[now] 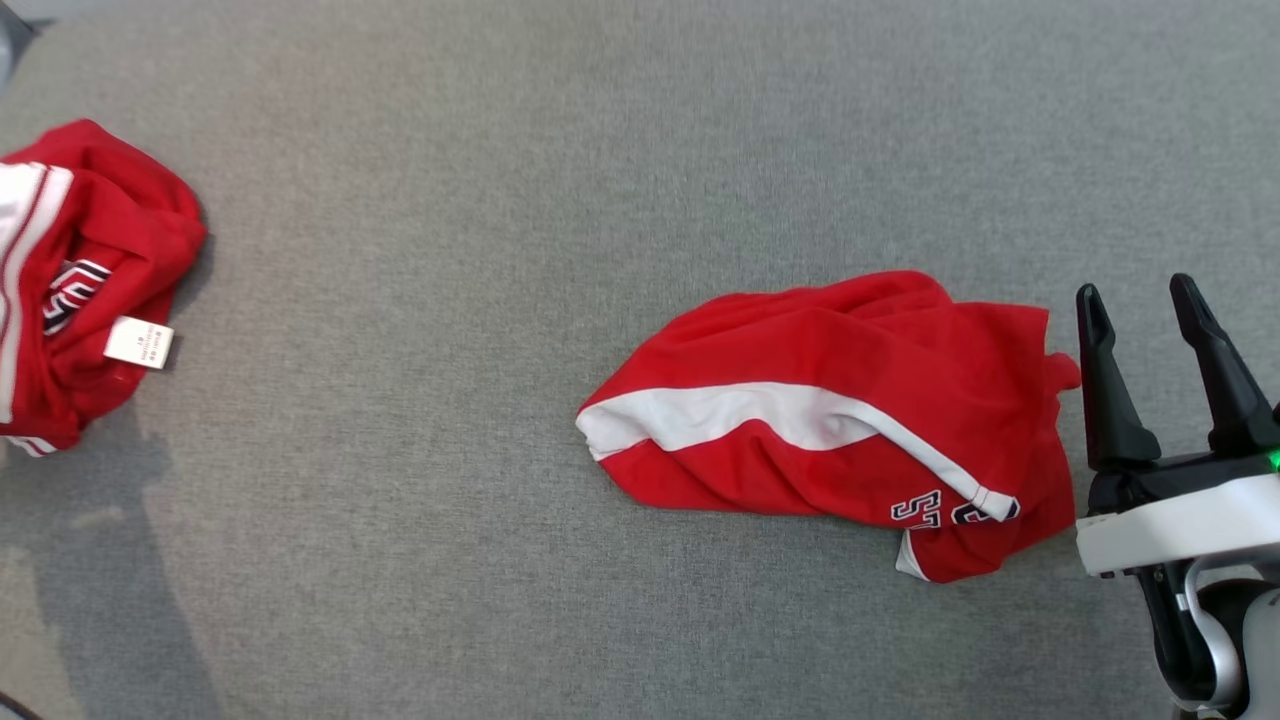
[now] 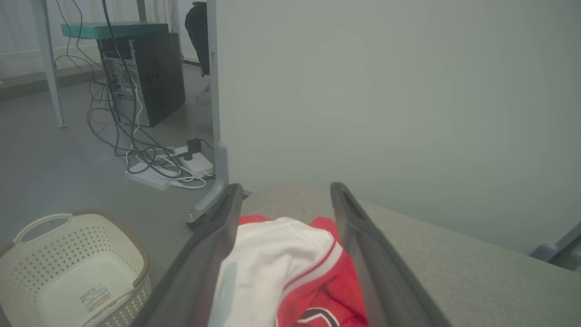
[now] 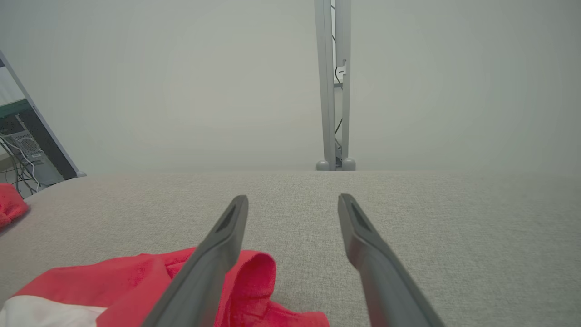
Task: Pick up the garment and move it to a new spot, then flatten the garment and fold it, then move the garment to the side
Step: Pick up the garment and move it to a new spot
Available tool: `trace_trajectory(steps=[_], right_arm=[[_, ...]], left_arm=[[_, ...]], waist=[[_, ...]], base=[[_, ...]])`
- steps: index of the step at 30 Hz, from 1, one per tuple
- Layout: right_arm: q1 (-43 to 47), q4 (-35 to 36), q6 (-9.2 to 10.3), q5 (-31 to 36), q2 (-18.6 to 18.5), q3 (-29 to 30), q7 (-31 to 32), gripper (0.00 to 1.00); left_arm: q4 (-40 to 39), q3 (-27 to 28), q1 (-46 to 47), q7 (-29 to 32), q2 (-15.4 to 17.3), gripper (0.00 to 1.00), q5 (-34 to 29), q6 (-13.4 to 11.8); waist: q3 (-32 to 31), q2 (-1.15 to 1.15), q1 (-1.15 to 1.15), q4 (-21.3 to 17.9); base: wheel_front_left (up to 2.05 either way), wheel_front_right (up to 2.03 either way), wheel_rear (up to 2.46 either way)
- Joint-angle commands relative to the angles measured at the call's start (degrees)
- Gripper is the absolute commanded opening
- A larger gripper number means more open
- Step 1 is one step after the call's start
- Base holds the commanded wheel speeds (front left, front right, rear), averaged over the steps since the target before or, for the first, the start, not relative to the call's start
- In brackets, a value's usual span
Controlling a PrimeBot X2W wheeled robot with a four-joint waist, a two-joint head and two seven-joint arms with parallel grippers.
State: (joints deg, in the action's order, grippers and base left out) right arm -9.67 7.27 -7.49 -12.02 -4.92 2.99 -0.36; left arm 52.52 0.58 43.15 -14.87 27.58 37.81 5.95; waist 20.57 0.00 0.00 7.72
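Grey woven cloth covers the bench. Off its left edge, the left wrist view takes in bare floor with a pale perforated basket, a computer tower and a tangle of cables.

At the far left of the bench lies the left-hand garment. It is red and bunched into a heap, with a white panel, striped trim and a white label turned outward. The left pincer hangs over it with its fingers spread. Cloth lies beneath and between them, and neither finger seems to press on it.

Well apart from it, right of centre, lies the middle garment. It is also red, with a white band and dark lettering near its lower edge, and it is just as crumpled. Just beside its right edge the right pincer stands spread and holds nothing. Its wrist view shows one finger passing over a red fold, and I cannot tell whether they touch.

Which heap the task means cannot be settled from this. As I judge it, neither garment is in hand, and neither is flattened or folded. The left-hand one sits at the bench's edge, perhaps already set in its spot. For the middle one, lifting, spreading, folding and putting aside all look left to do.
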Motion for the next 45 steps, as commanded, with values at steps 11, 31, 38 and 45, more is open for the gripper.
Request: trace_trajectory(steps=[11,31,38,45], right_arm=[[2.1,-3.2,-0.01,-1.1,0.6,-0.5,-2.2,1.00],[4.5,-9.1,-0.01,-1.4,-0.2,-3.7,-2.9,1.00],[6.8,-9.3,-0.01,-2.1,-0.1,-4.0,-2.6,1.00],[8.2,-8.6,-0.01,-2.4,0.1,-4.5,-1.8,1.00]], left_arm=[[-31.6,9.8,-22.2,-0.1,-8.5,1.00,-12.1,-3.7],[-48.3,1.9,-40.6,3.9,-13.1,1.00,-21.4,-5.7],[-51.1,0.7,-44.1,5.9,-13.8,1.00,-21.7,-6.6],[-52.5,0.0,-45.7,7.1,-13.3,1.00,-21.9,-7.0]], waist=[[-7.2,0.00,0.00,-2.2],[-15.7,0.00,0.00,-7.0],[-17.8,0.00,0.00,-7.8],[-18.7,0.00,0.00,-8.2]], base=[[0.00,0.00,0.00],[0.00,0.00,0.00],[0.00,0.00,0.00],[0.00,0.00,0.00]])
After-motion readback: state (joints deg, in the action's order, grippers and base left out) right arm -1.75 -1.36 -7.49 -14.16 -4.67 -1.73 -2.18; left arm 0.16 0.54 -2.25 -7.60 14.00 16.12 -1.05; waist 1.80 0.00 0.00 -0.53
